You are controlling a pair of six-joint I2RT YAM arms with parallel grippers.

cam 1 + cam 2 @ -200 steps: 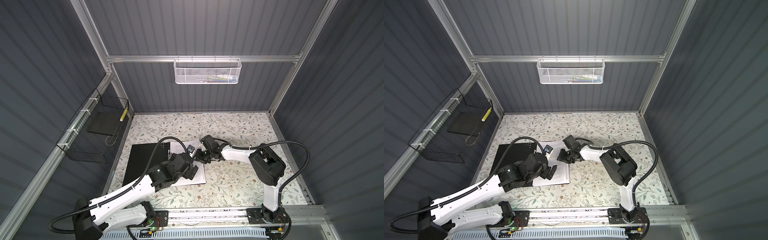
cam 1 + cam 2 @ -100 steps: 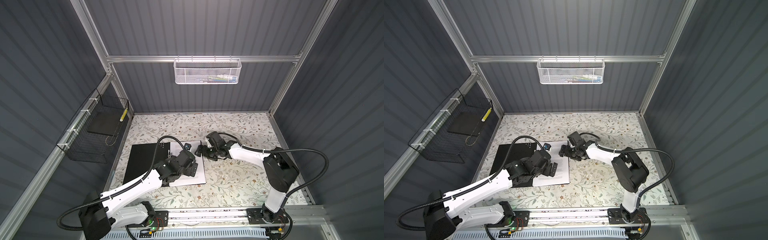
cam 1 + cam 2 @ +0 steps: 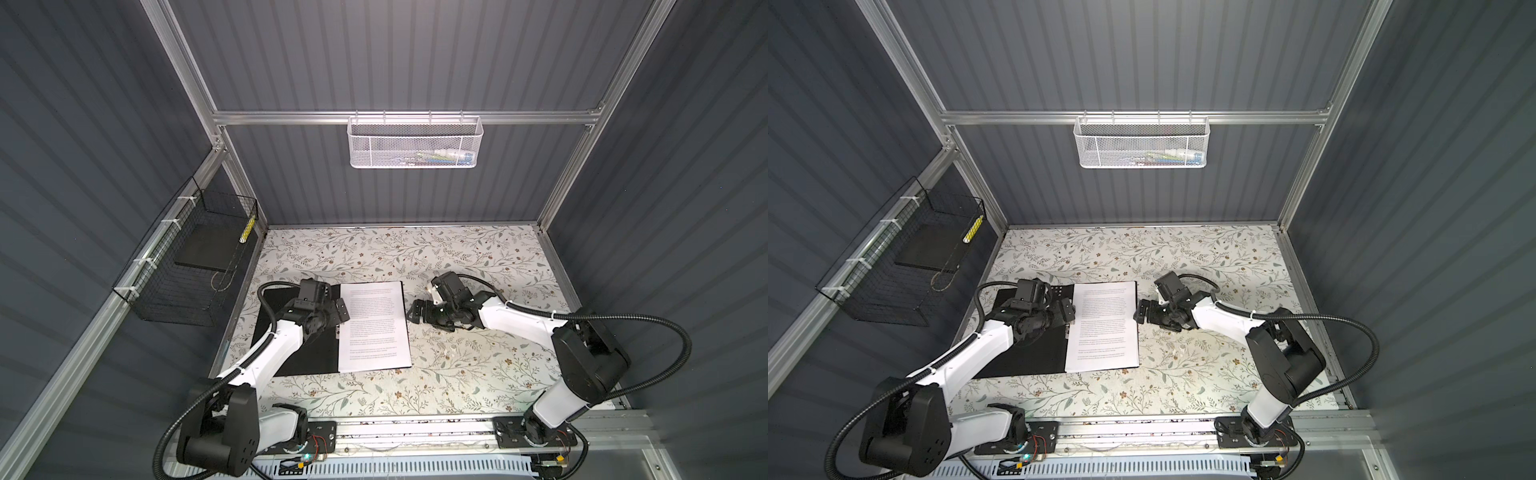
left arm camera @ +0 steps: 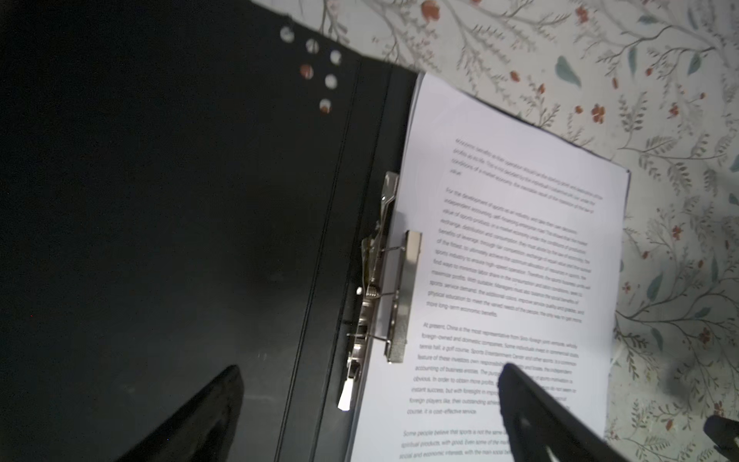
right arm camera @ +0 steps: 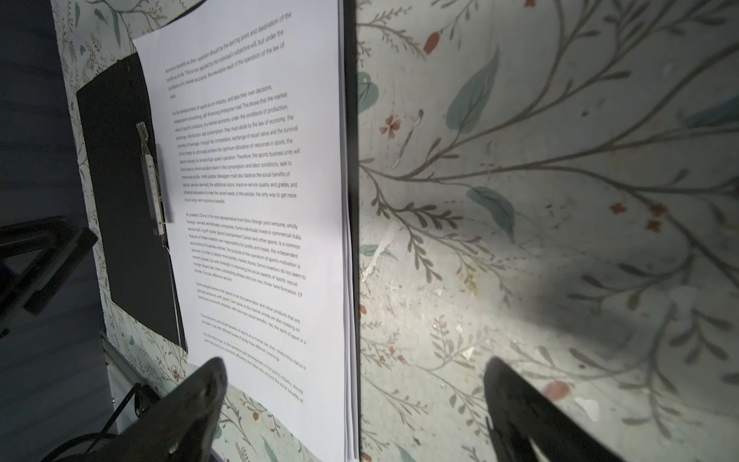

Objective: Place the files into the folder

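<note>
The black folder (image 3: 291, 332) (image 3: 1017, 345) lies open on the table. The files (image 3: 374, 324) (image 3: 1104, 324), a stack of white printed sheets, lie on its right half. In the left wrist view the folder's metal clip (image 4: 400, 296) reaches over the files' (image 4: 520, 260) margin by the spine. My left gripper (image 3: 337, 311) (image 4: 368, 400) hovers open over the spine and clip, holding nothing. My right gripper (image 3: 415, 312) (image 5: 352, 396) is open just off the files' (image 5: 248, 200) right edge, and it straddles that edge in the right wrist view. It holds nothing.
A white mesh basket (image 3: 415, 141) hangs on the back wall. A black wire basket (image 3: 195, 270) on the left wall holds a dark slab (image 3: 208, 249). The floral table (image 3: 457, 374) ends in a metal rail at the front.
My right gripper has opened and drawn back to the right, off the files. My left gripper has pulled back from over the sheets to the folder's spine.
</note>
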